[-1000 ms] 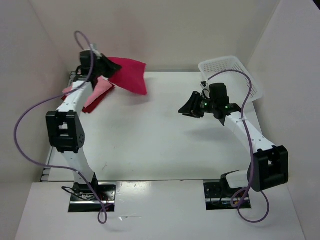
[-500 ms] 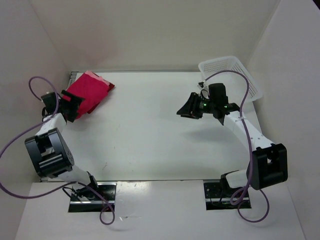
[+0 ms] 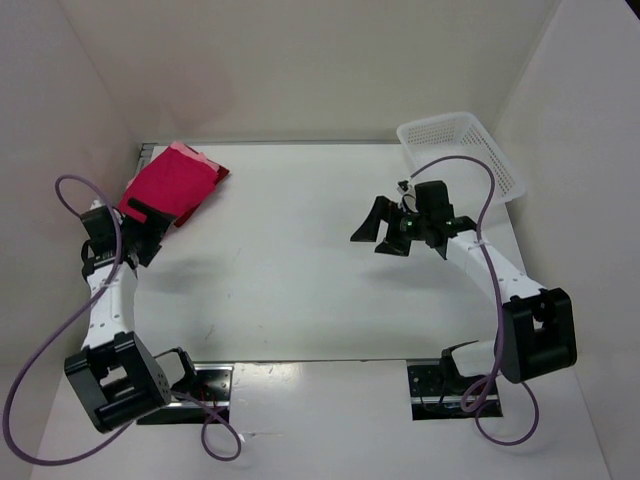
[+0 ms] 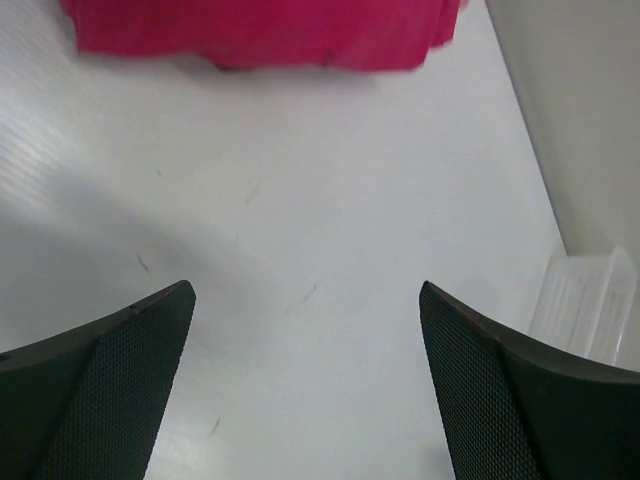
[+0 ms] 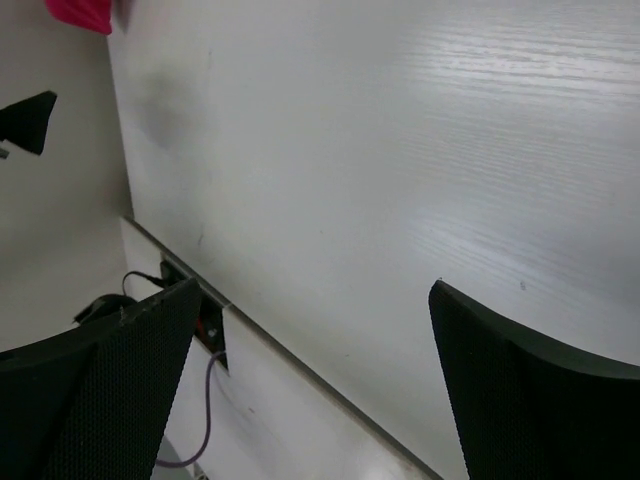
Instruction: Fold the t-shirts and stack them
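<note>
The t-shirts lie folded in one stack (image 3: 172,183) at the table's far left corner, the magenta-crimson one on top. A light pink edge and a dark red edge peek out at the stack's far and right sides. My left gripper (image 3: 140,226) hovers just in front of the stack, open and empty. In the left wrist view the magenta shirt (image 4: 260,30) lies beyond the open left gripper (image 4: 305,292). My right gripper (image 3: 373,234) hangs open and empty over the table's middle right. The right wrist view shows the right gripper (image 5: 312,288) over bare table, with the shirts (image 5: 80,12) far off.
A white lattice basket (image 3: 462,150) stands tilted at the far right corner and also shows as the basket (image 4: 592,300) in the left wrist view. Walls close in the left, back and right. Purple cables loop off both arms.
The left gripper let go of the magenta shirt, which now lies on the stack, and the arm pulled back toward the near left. The right gripper opened wider and shifted slightly left.
</note>
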You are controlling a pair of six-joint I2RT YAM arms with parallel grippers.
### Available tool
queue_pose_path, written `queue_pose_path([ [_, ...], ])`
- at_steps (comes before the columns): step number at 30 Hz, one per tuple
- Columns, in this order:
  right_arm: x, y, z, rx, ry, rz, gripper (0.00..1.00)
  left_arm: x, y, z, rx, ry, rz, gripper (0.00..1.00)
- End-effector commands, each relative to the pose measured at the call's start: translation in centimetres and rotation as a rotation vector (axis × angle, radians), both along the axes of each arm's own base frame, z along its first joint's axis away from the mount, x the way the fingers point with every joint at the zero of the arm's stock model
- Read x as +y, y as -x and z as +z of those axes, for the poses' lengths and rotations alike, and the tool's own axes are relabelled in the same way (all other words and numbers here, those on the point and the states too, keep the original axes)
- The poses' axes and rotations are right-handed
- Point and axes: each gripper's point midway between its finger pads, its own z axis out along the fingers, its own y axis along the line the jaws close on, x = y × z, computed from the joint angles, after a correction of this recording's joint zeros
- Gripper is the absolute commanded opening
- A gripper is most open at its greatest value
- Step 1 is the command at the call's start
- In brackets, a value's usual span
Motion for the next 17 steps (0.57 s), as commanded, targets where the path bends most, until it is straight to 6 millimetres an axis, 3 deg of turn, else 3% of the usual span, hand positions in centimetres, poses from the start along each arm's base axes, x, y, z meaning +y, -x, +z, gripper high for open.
queue_pose_path([
  [1,-1.3,-0.2,0.0,-0.053,0.077,-0.051,1.0,-3.8,2.4,-0.4,0.015,0.043,-0.194,1.0],
  [2,-1.4,0.0,-0.3,-0.044,0.08,-0.051,1.0,-4.6,2.9,0.7,-0.015,0.024,-0.224,1.0],
  [5,-0.7,0.6,-0.7,-0.027,0.05,-0.038,1.0,-7.7,5.0,0.6,-0.027,0.059,-0.306,1.0],
  [10,-0.7,1.0,-0.9,-0.012,0.031,-0.059,1.0,-12.8,7.3,-1.8,-0.01,0.191,-0.465,1.0],
  [14,-1.1,1.1,-1.3,-0.007,0.047,-0.073,1.0,-13.7,7.5,-2.0,-0.025,0.19,-0.504,1.0],
  [17,-1.2,1.0,-1.7,-0.005,0.06,-0.074,1.0,-13.6,7.1,-0.6,-0.047,0.153,-0.534,1.0],
])
